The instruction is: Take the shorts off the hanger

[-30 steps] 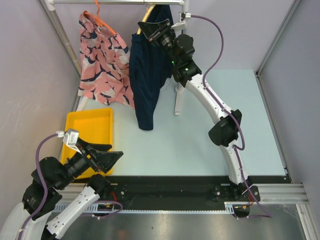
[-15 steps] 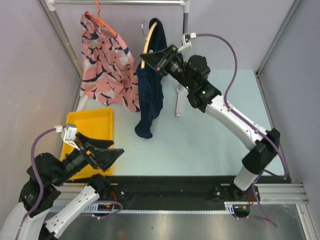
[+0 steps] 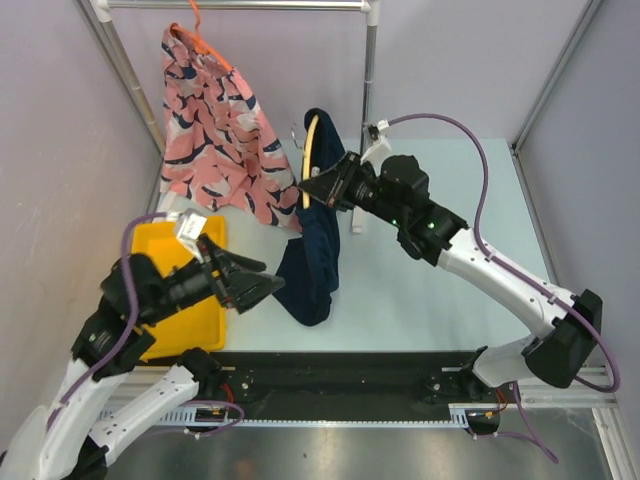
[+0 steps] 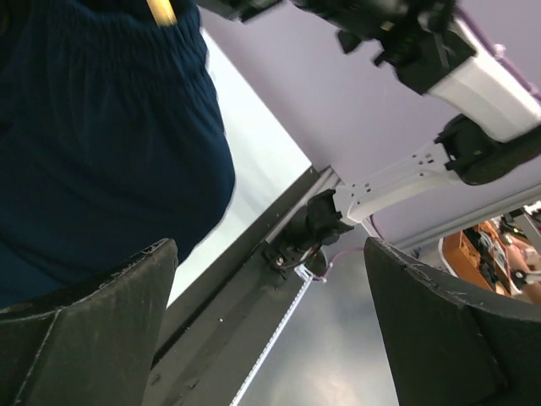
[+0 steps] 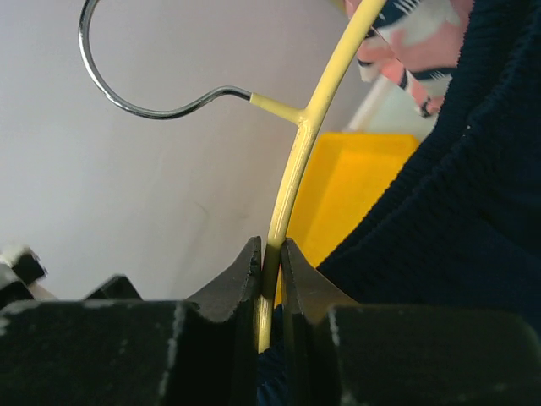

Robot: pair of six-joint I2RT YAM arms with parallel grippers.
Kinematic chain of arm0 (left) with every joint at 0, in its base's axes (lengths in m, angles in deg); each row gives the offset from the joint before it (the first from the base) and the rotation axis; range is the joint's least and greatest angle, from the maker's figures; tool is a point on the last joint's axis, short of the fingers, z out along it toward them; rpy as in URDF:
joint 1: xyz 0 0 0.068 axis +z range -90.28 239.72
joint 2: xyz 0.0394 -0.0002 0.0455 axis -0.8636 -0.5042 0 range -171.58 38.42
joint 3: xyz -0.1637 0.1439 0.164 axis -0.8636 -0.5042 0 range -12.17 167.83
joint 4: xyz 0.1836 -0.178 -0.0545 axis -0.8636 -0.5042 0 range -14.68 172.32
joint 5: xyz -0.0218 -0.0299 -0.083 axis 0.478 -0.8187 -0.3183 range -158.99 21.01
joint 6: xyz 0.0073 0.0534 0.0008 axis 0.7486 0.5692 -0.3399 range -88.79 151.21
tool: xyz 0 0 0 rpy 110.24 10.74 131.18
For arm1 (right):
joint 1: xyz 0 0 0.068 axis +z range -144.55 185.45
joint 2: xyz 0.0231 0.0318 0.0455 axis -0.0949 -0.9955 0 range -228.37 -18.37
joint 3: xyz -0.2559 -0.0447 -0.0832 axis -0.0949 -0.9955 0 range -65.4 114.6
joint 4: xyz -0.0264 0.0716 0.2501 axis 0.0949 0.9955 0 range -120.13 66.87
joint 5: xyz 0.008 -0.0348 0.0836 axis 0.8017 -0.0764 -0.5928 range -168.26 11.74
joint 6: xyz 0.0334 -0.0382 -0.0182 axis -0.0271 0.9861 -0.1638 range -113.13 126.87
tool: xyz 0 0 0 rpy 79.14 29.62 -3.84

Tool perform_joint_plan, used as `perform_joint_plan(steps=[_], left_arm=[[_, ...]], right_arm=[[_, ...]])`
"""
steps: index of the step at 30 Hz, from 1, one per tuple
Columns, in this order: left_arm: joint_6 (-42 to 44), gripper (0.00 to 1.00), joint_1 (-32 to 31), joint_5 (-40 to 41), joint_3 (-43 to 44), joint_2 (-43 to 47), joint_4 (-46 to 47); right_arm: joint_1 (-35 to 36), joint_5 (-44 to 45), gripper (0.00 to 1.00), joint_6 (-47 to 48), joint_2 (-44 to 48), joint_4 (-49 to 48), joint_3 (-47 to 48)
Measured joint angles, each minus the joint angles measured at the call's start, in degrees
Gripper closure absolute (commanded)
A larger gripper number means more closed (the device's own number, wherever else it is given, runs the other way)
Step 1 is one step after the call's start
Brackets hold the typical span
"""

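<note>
Your right gripper (image 5: 269,254) is pinching the yellow hanger (image 5: 297,152) by its plastic arm, holding the navy shorts (image 3: 318,250) over the bench's middle. Your left gripper (image 3: 262,286) is gaping wide beside them. Tugging the cloth risks twisting that arm out of the pinch, dropping everything.

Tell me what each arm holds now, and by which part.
Right gripper grips the yellow hanger by its plastic arm, just below the hook; the navy shorts hang on it. Left gripper holds nothing, jaws open.
</note>
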Motion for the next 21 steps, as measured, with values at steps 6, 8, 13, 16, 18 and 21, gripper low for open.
perform_joint_plan(steps=[6, 8, 13, 16, 18, 21], left_arm=[[-1.95, 0.16, 0.00, -2.21, -2.19, -10.49, 6.21], [-1.95, 0.20, 0.00, -1.66, -2.25, -12.79, 6.93], [-1.53, 0.31, 0.00, -0.09, -1.31, -19.32, 7.78], [-0.92, 0.36, 0.00, 0.59, -1.14, -21.92, 8.59], [-0.81, 0.36, 0.00, 1.03, -1.16, -22.60, 8.74], [-0.83, 0.38, -0.02, 1.57, -1.51, -22.56, 9.86]], right_arm=[[0.85, -0.11, 1.00, 3.56, 5.29, 3.13, -8.46], [1.31, 0.00, 1.00, 3.63, 6.21, 3.02, -11.32], [3.04, 0.50, 1.00, 3.56, 6.38, 2.78, -14.80], [3.65, 0.96, 1.00, 3.34, 6.43, 2.10, -15.30], [3.89, 1.40, 1.00, 3.30, 6.47, 1.46, -15.39], [4.11, 2.10, 1.00, 2.91, 6.71, 0.79, -15.45]])
